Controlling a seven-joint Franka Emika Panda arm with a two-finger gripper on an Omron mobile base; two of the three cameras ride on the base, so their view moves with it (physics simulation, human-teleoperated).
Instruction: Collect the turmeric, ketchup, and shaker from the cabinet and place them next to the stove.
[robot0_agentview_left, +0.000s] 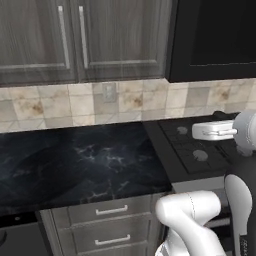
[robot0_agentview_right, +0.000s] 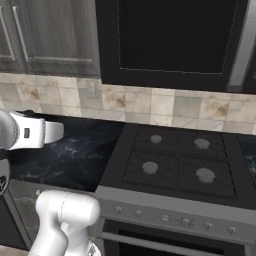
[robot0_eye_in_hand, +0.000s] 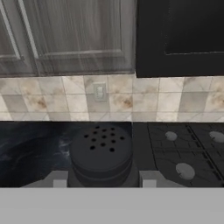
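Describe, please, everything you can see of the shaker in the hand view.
The shaker is a small, dark grey-black cylinder with a rounded top dotted with small holes; it looks like matte plastic or metal. It stands upright between the two fingertips of the pincer, which is shut on it at its sides. Behind it lie the dark marble counter and the stove.

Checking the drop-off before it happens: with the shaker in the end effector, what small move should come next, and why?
Probably lower it toward the dark counter just left of the stove. In the hand view the shaker sits between the end effector fingers, seemingly above the counter near the stove's edge.
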